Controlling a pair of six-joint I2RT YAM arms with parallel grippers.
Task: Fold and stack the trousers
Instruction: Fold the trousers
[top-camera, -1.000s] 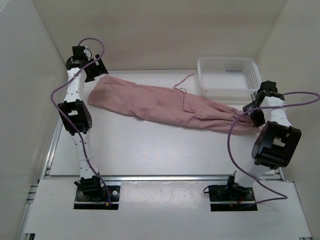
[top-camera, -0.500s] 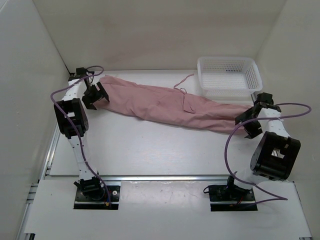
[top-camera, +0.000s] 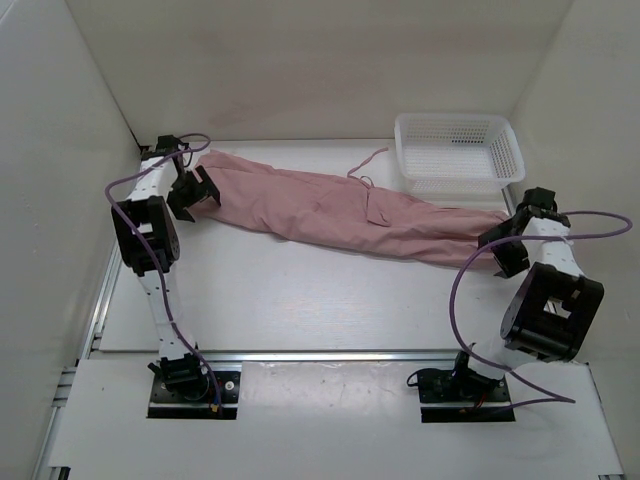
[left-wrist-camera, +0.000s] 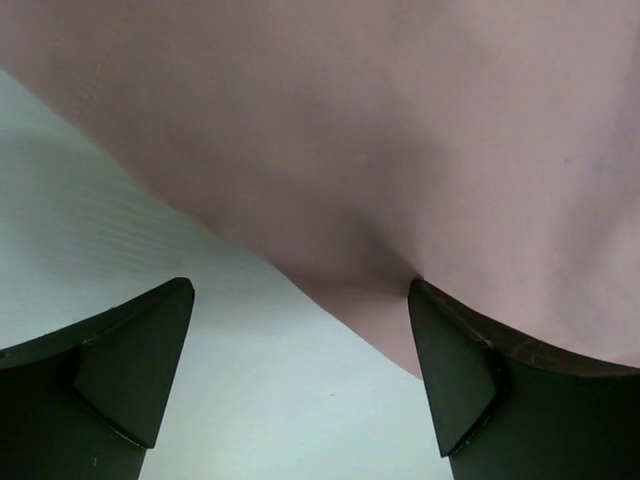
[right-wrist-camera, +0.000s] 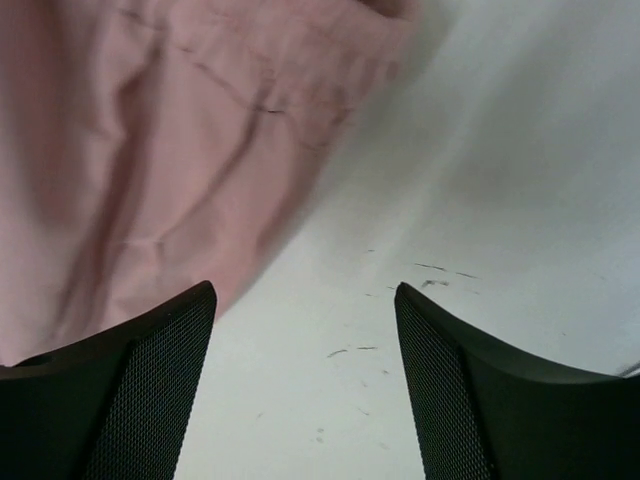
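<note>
Left claw (top-camera: 195, 192): has dropped in to the hem end. It is spread fully wide and holds nothing; the cloth edge lies just ahead of its fingers.

Trousers (top-camera: 340, 210): one long strip between my two claws. They lie much as they did a second ago, and the waist end is now clear of the right claw.

Right claw (top-camera: 503, 252): has backed off, jaws well apart and empty, with fabric ahead on its left.

I judge the laying-out done, with no fold yet.

Tabletop (top-camera: 300, 300): pale and lightly scuffed. A white basket (top-camera: 505, 150) sits beyond the right claw. Plain walls (top-camera: 300, 70) all round.
</note>
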